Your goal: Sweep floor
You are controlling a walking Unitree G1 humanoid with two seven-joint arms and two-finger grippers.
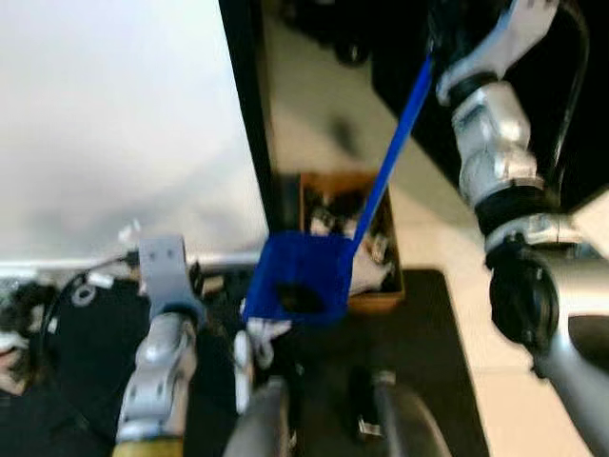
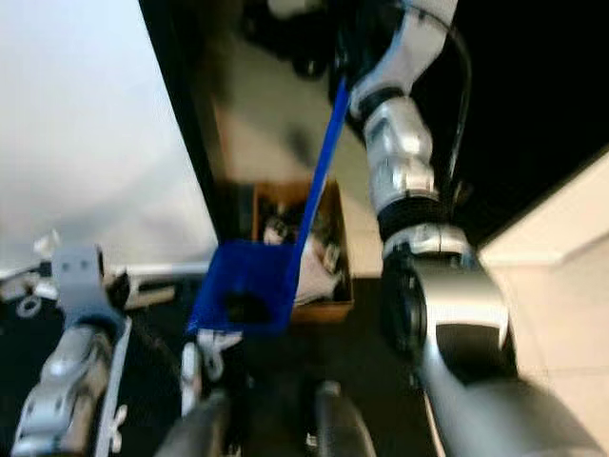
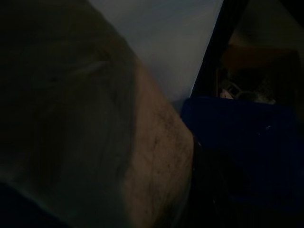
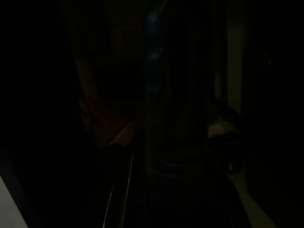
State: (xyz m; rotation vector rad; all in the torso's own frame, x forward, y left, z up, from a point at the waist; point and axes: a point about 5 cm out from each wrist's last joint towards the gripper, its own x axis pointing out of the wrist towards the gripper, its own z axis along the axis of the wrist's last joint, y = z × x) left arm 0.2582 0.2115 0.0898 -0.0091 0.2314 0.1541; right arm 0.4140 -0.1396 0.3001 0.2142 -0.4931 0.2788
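Dustpan [image 1: 303, 278], blue, hangs over the near edge of a cardboard box [image 1: 381, 297] of litter, its long handle [image 1: 395, 143] slanting up to the right gripper [image 1: 440, 43], fingers' state indeterminable; left gripper [image 1: 162, 271] idle, likewise unclear.

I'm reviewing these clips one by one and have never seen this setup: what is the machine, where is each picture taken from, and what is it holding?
It is a walking humanoid robot with two silver arms. The two bright pictures come from cameras in its head, looking down. The two dark ones come from cameras on its wrists. Its raised right arm reaches to the top of a long blue handle that runs down to a blue dustpan. Behind the pan sits a cardboard box with scraps in it. The left arm hangs low beside the pan. The grip itself is too dark to see.
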